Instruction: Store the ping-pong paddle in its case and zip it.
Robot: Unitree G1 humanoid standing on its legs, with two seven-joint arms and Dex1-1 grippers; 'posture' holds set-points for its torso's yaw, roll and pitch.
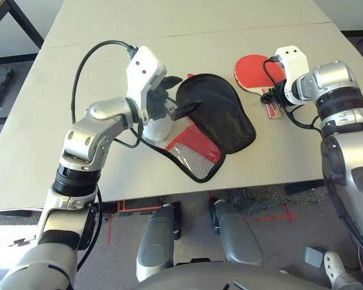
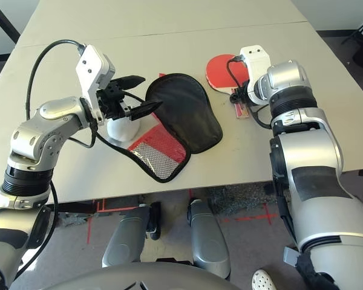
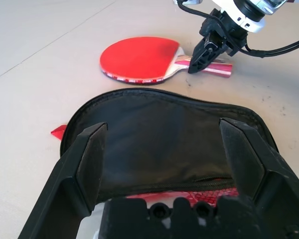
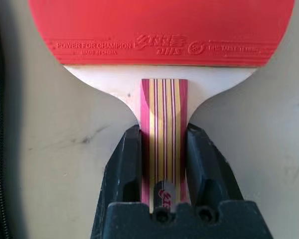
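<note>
Lying flat on the pale table (image 1: 36, 121), the ping-pong paddle (image 1: 252, 71) has its striped handle pinched by the right gripper (image 4: 162, 149). The left gripper (image 1: 178, 96), fingers spread and empty, hovers over the case (image 1: 221, 118), unzipped beside the paddle.

The ping-pong paddle (image 4: 162, 30) is showing raised lettering along its red rubber's lower edge: "POWER FOR CHAMPION", "MADE IN CHINA".
</note>
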